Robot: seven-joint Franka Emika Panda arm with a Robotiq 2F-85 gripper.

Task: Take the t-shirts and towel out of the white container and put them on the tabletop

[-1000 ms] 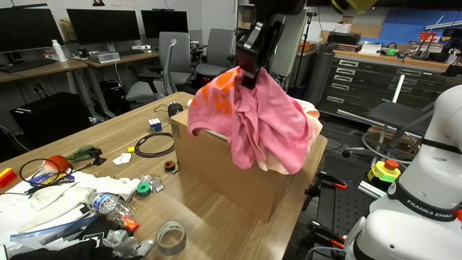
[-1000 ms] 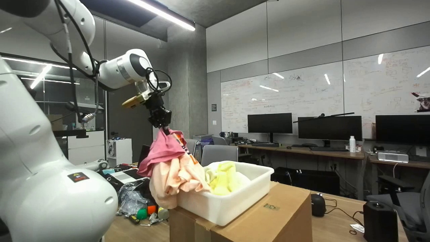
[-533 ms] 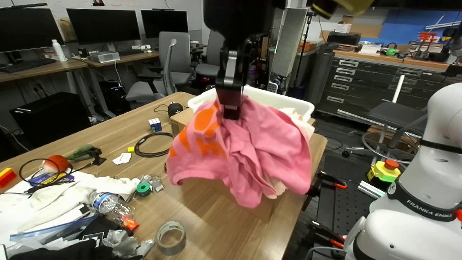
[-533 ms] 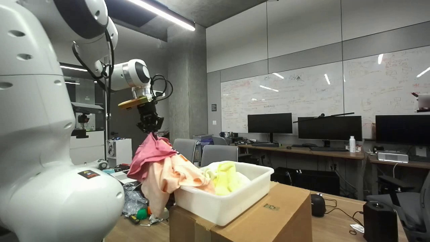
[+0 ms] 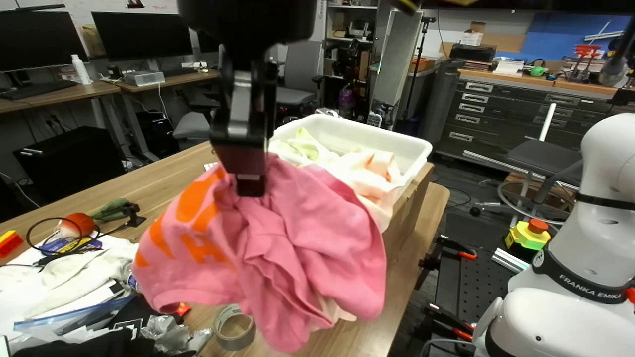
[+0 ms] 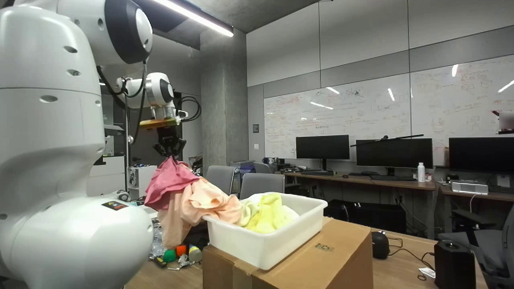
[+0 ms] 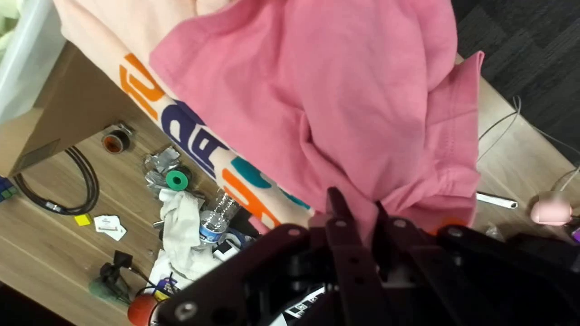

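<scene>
My gripper (image 5: 250, 188) is shut on a pink t-shirt (image 5: 302, 238) with orange letters, which hangs bunched below the fingers. The wrist view shows the pink cloth (image 7: 353, 99) pinched between the fingertips (image 7: 355, 201). A peach t-shirt (image 6: 200, 200) with coloured letters hangs with it; its far part lies over the rim into the white container (image 6: 261, 245). Whether the fingers also hold the peach shirt I cannot tell. A yellow-green towel (image 6: 267, 212) lies in the container. In an exterior view the gripper (image 6: 172, 154) is beside the container, higher than its rim.
The container stands on a cardboard box (image 6: 333, 253) on the wooden tabletop (image 5: 173, 171). A tape roll (image 5: 234, 329), white cloths (image 5: 74, 272), bags and a bottle crowd the table. A black cable coil (image 7: 81, 190) lies near the box.
The gripper has moved away from the container with the pink t-shirt. The peach t-shirt is drawn further out over the rim. More of the container's inside shows.
</scene>
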